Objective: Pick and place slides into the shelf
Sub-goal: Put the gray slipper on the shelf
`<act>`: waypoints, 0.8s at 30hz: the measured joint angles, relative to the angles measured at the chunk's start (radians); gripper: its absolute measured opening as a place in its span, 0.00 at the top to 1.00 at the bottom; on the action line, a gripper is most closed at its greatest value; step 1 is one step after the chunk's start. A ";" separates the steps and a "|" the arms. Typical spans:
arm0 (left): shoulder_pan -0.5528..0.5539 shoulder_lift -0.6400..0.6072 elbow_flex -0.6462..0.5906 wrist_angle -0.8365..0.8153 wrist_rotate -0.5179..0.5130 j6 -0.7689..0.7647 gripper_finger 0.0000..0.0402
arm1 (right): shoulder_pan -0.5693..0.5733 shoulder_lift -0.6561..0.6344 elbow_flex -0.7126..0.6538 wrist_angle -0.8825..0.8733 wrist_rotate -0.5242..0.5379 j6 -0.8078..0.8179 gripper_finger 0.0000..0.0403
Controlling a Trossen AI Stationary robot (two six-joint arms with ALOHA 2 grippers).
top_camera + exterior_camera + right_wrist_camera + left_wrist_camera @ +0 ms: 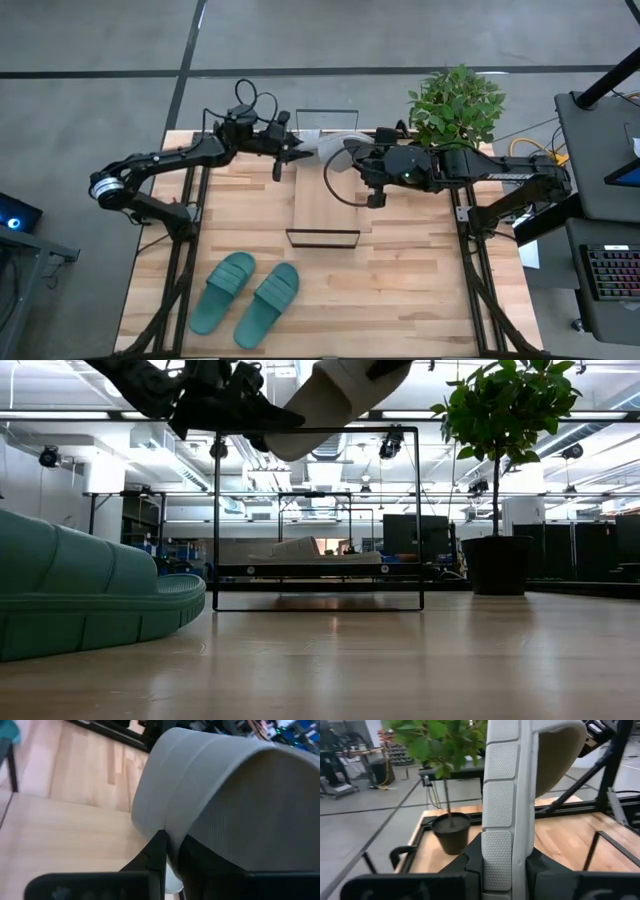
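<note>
One pale grey slide (328, 148) hangs in the air between my two grippers, over the far end of the shelf (325, 200), a light plank top on a thin black wire frame (416, 520). In the low view the slide (325, 400) sits above the frame's top bar. My left gripper (288, 155) is shut on its left end, and my right gripper (352, 150) is shut on its right part. The teal pair (245, 298) lies side by side, soles down, on the near left of the table. Through the frame, a pale slide-like shape (300, 547) shows low and far off. My left gripper (505, 870) pinches one end of the grey slide's sole (497, 855) through its thickness, one finger (470, 865) on each face. It comes level from the table's left, along the slide's length. The slide is lifted clear and turned on edge, its strap (560, 755) bulging sideways. My right gripper (172, 865) holds the grey slide at the edge of its wide ribbed strap (175, 827), coming from the table's right. One finger (156, 852) lies against the strap's outside; the other lies against its inside. The slide is clear of the shelf.
A potted plant (455, 105) stands at the table's far right corner, close behind my right arm. The near right of the butcher-block table (420, 290) is bare wood. A desk with a keyboard (610, 270) stands beyond the right edge.
</note>
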 joint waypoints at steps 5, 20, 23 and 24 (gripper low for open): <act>0.063 -0.024 -0.001 -0.009 -0.022 -0.005 0.91 | 0.001 -0.013 0.001 -0.005 0.024 0.005 0.80; 0.152 -0.042 -0.101 0.533 0.010 -0.427 0.91 | 0.057 -0.019 -0.007 -0.003 0.161 0.033 0.54; 0.179 -0.006 -0.124 0.656 -0.002 -0.556 0.91 | 0.096 -0.018 -0.023 0.025 0.161 0.011 0.54; 0.183 0.008 -0.128 0.688 -0.001 -0.590 0.91 | 0.108 -0.018 -0.034 0.047 0.163 -0.006 0.54</act>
